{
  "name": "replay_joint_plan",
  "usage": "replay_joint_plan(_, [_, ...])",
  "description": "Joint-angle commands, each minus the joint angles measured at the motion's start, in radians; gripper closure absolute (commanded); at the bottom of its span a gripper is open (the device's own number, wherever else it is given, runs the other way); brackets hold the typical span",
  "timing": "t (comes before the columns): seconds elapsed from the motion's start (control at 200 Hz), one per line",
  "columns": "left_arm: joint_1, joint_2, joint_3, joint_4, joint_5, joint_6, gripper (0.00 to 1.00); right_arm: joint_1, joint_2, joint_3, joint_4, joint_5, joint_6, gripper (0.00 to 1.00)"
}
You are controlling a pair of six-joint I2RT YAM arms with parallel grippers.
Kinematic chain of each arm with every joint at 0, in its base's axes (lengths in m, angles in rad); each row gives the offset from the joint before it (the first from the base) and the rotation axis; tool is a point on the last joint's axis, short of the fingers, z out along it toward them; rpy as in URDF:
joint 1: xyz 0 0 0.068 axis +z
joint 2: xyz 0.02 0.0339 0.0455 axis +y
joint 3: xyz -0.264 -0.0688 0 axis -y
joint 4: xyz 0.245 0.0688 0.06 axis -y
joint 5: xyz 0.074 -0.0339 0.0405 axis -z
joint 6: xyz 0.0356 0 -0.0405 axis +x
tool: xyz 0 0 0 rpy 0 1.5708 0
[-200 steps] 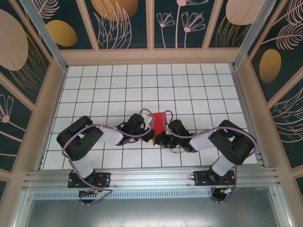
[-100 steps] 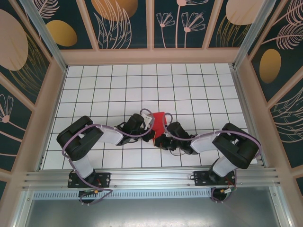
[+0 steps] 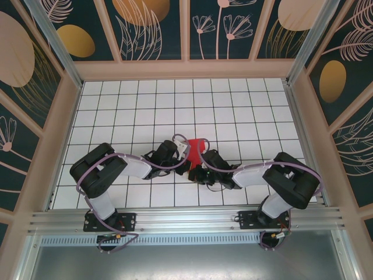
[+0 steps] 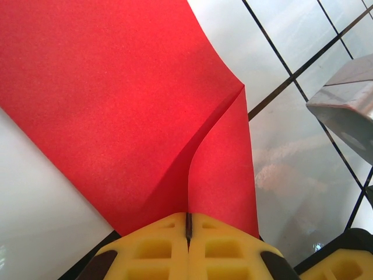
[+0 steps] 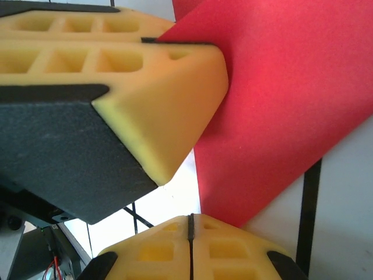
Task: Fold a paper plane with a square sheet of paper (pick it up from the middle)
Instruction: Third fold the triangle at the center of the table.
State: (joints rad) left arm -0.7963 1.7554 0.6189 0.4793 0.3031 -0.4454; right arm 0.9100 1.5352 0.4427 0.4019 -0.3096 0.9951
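Item: square sheet of paper (image 3: 197, 146), bright red, partly folded, at the middle of the white grid desk (image 3: 116, 99) in the overhead view, lifted where my two arms meet. Holder: left tool (image 4: 187, 219), yellow foam fingers pressed flat together at the bottom of its wrist view, with the sheet's fold running straight into the seam between them, so I count this as a firm pinch on the paper. Lie of the sheet from that tool: it fans up and to the left of the frame, and one curved crease climbs from the fingertips toward the upper right, where a narrower flap hangs along the right side. That crease is the long axis any coming fold has to follow. Second holder: right tool (image 5: 190, 224), fingers also closed to a hairline at the bottom of its wrist view. The sheet's lower corner comes down just right of that seam, touching the fingertip, and I cannot tell whether any paper is actually caught there. From this tool the sheet rises to the upper right, with the left tool's fingers large in the upper left, just beside it. Nearer arm: both sit at the sheet, the left one owning it. Markings: no brand, label or writing legible on paper, foam or desk.
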Motion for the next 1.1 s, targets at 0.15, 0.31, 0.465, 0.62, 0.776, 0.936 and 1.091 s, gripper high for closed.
replay_joint_plan(0.15, [0.008, 0.039, -0.011, -0.1, -0.028, 0.016, 0.97, 0.01, 0.065, 0.004, -0.063, 0.03, 0.023, 0.93])
replay_joint_plan(0.31, [0.009, 0.035, -0.016, -0.102, -0.03, 0.015, 0.97, -0.002, -0.04, 0.021, -0.113, 0.056, -0.012, 0.93])
replay_joint_plan(0.465, [0.008, 0.036, -0.018, -0.101, -0.029, 0.014, 0.97, -0.126, -0.18, -0.005, -0.125, 0.054, -0.064, 0.92])
replay_joint_plan(0.62, [0.008, 0.046, -0.01, -0.103, -0.027, 0.013, 0.97, -0.268, -0.15, 0.006, -0.081, -0.053, -0.138, 0.92])
replay_joint_plan(0.776, [0.008, 0.05, -0.005, -0.107, -0.025, 0.012, 0.97, -0.322, -0.077, 0.027, -0.045, -0.101, -0.167, 0.92])
replay_joint_plan(0.936, [0.008, 0.058, 0.003, -0.112, -0.021, 0.012, 0.97, -0.346, 0.005, 0.037, -0.015, -0.118, -0.182, 0.92])
replay_joint_plan(1.091, [0.008, 0.054, 0.004, -0.121, -0.022, 0.017, 0.97, -0.346, 0.025, 0.061, -0.106, -0.084, -0.203, 0.92])
